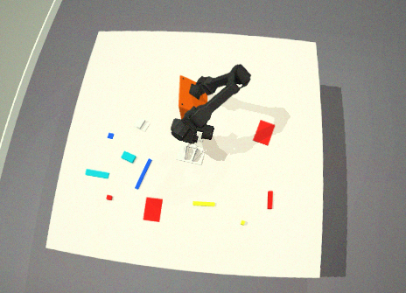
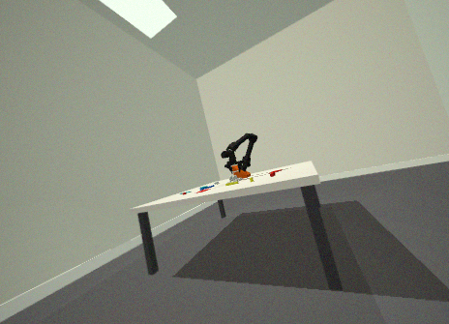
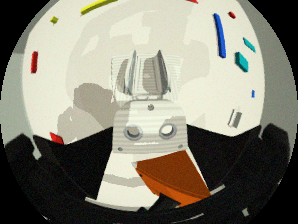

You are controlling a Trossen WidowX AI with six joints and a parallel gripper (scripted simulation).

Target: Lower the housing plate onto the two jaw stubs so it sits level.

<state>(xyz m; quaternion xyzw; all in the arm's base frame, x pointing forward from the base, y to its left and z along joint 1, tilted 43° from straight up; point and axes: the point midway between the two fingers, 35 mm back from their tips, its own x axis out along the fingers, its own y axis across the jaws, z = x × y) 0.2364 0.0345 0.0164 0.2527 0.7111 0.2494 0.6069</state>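
Note:
The pale housing plate (image 3: pixel 150 112) has two large holes and small corner holes. My gripper (image 3: pixel 149 129) (image 1: pixel 198 136) is shut on it, one black finger at each side. Two grey jaws, the left (image 3: pixel 131 75) and the right (image 3: pixel 161 75), stand side by side on a ribbed pale base (image 3: pixel 175 63) (image 1: pixel 196 163), just beyond the plate in the wrist view. The plate's far edge overlaps the near ends of the jaws in that view. The stubs and pins are hidden under the plate. I cannot tell whether the plate touches the stubs or sits level.
The orange block (image 1: pixel 186 94) (image 3: pixel 175 172) is by the arm's base. A small grey angled piece (image 1: pixel 143 125) (image 3: pixel 234 118) lies to the left in the top view. Red, blue, cyan and yellow pieces lie scattered on the white table (image 1: pixel 131 251) (image 2: pixel 290 178).

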